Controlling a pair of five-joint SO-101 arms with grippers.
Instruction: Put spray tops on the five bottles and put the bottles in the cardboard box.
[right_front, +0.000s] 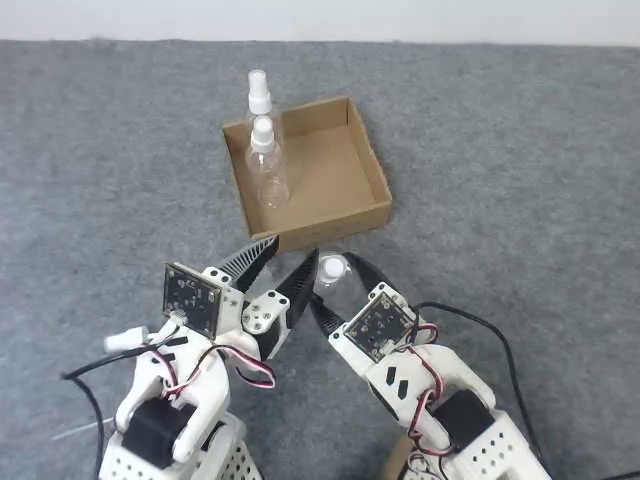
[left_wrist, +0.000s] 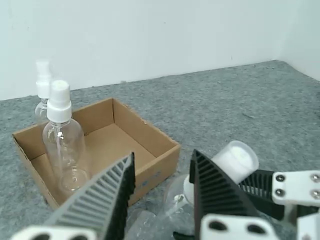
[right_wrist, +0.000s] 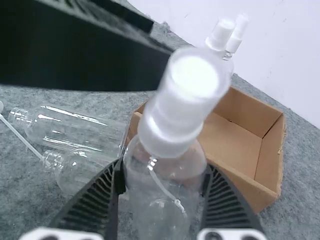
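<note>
High view, left to right: the left gripper is seen spread open with nothing gripped, just beside the held bottle — spray-topped and clasped by the right gripper — near the cardboard box, in whose far-left corner a standing bottle is set.

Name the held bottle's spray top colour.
White spray top on the bottle; best in right wrist view.

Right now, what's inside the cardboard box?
One spray-topped bottle stands inside the cardboard box. A second bottle stands at the far wall; its base is hidden, so inside or behind, unclear.
</note>
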